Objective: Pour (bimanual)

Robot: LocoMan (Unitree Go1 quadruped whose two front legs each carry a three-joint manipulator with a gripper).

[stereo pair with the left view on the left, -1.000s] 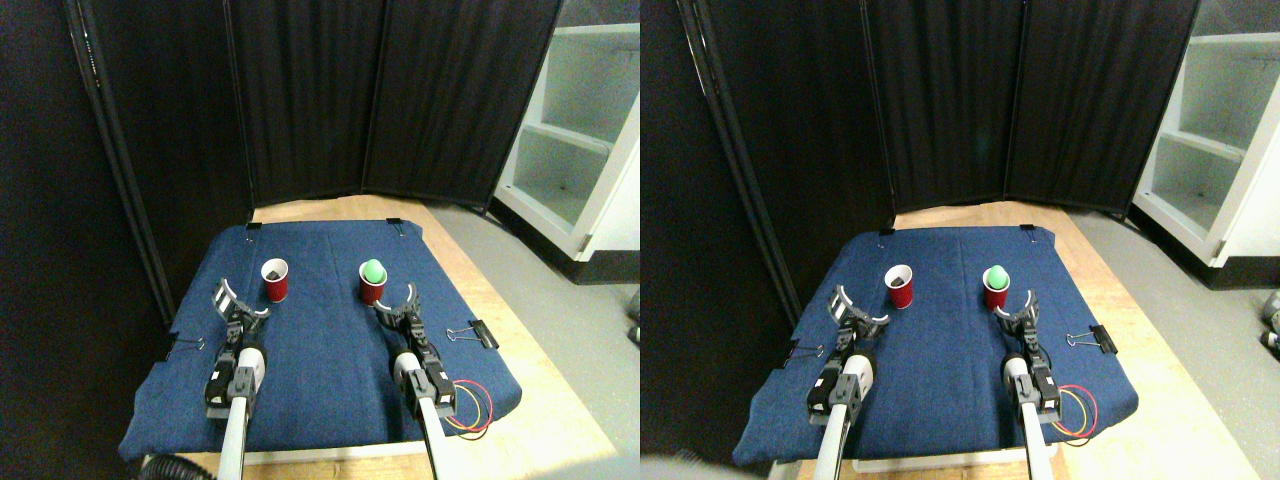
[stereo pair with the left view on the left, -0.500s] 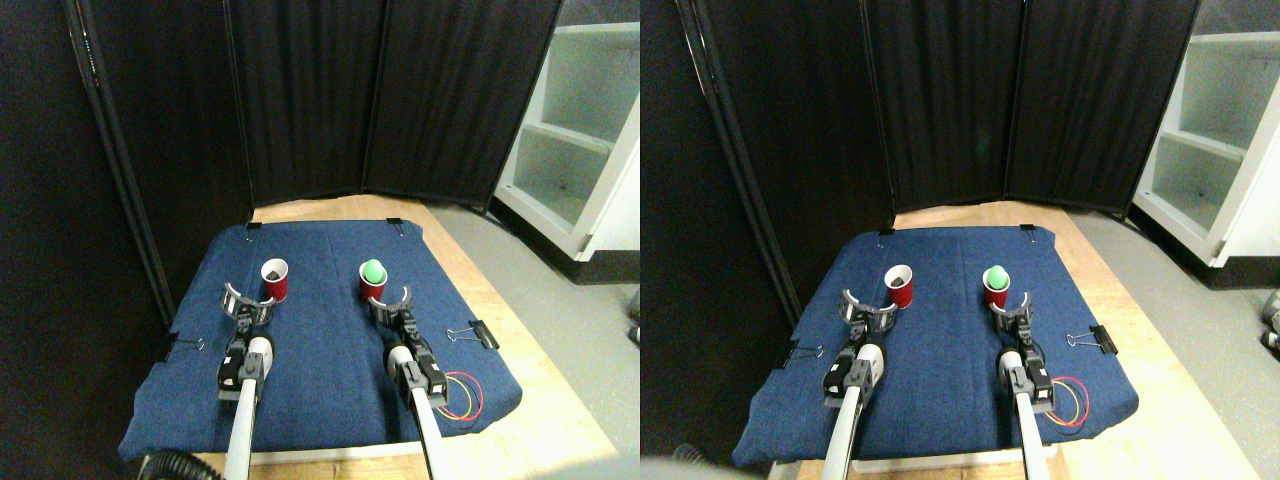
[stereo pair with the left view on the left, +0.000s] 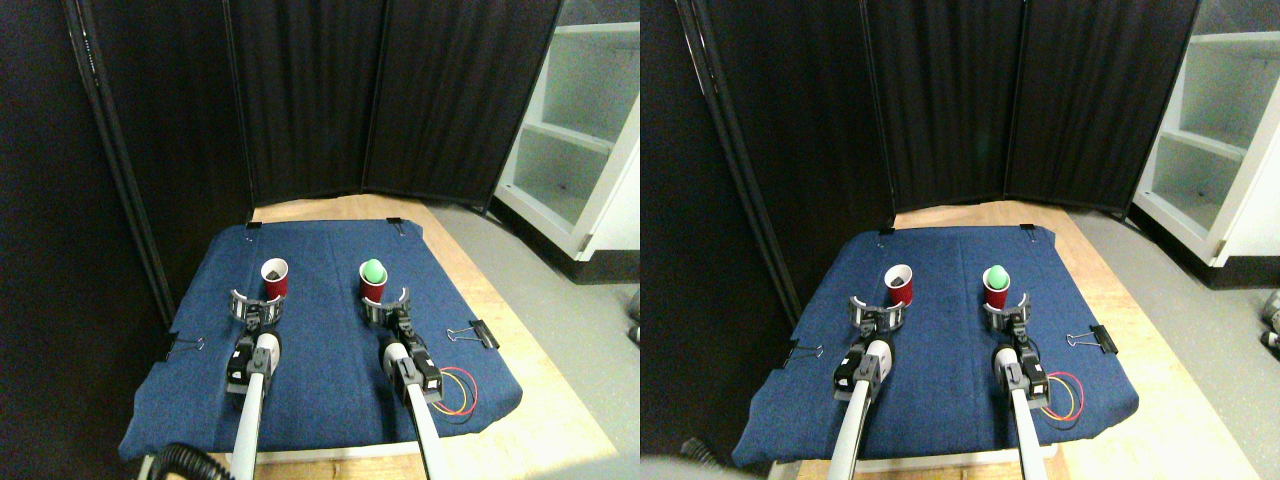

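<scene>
Two red cups stand upright on the blue cloth point(stereo pair with the left view on the left: 320, 350). The left cup point(stereo pair with the left view on the left: 275, 279) has a white inside with something dark in it. The right cup point(stereo pair with the left view on the left: 373, 283) holds a green ball at its rim. My left gripper point(stereo pair with the left view on the left: 257, 301) is open, its curved jaws just in front of the left cup and slightly to its left. My right gripper point(stereo pair with the left view on the left: 385, 300) is open too, its jaws reaching around the base of the right cup.
The cloth covers a wooden board point(stereo pair with the left view on the left: 540, 400) and is held by black binder clips point(stereo pair with the left view on the left: 482, 334). Black curtain panels point(stereo pair with the left view on the left: 390, 100) close off the back. A white shelf unit point(stereo pair with the left view on the left: 580, 150) stands at the right. Red and yellow wires point(stereo pair with the left view on the left: 460, 390) loop beside my right arm.
Both arms have moved forward toward the cups. The left gripper has also swung right, toward its cup. The cups have not moved.
</scene>
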